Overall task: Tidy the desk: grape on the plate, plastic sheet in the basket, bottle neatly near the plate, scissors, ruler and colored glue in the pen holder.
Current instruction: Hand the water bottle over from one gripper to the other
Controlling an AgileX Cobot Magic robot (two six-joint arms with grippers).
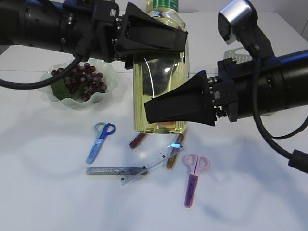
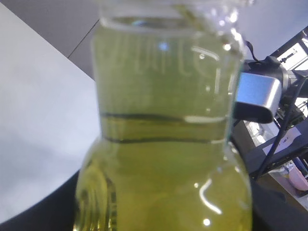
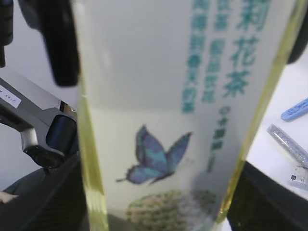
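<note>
left jaws: the left gripper [image 1: 156,50] comes in from the left at the upper part of the bottle [image 1: 161,77]; its jaws stand on both sides of the bottle body and seem clamped on it.
right jaws: the right gripper [image 1: 180,103] comes from the right at the lower part of the bottle; one dark jaw lies across the front of the bottle, but i cannot tell if the jaws press it or stand free.
bottle: upright, full of yellow liquid, green cap on top, between both grippers in the middle of the table [image 1: 43,192]; the right wrist view shows its label with a blue butterfly.
under the bottle: a red glue stick [image 1: 138,140] and a clear ruler [image 1: 156,161] lie just in front of its base.
scissors: blue scissors [image 1: 100,142] to the left of the base, pink scissors [image 1: 194,179] to the right front, both flat on the table.
glitter glue: a grey stick [image 1: 115,171] lies near the ruler's left end.
plate: a pale wavy plate [image 1: 103,96] with the grape [image 1: 82,79] on it stands at the back left, well apart from the bottle.
</note>
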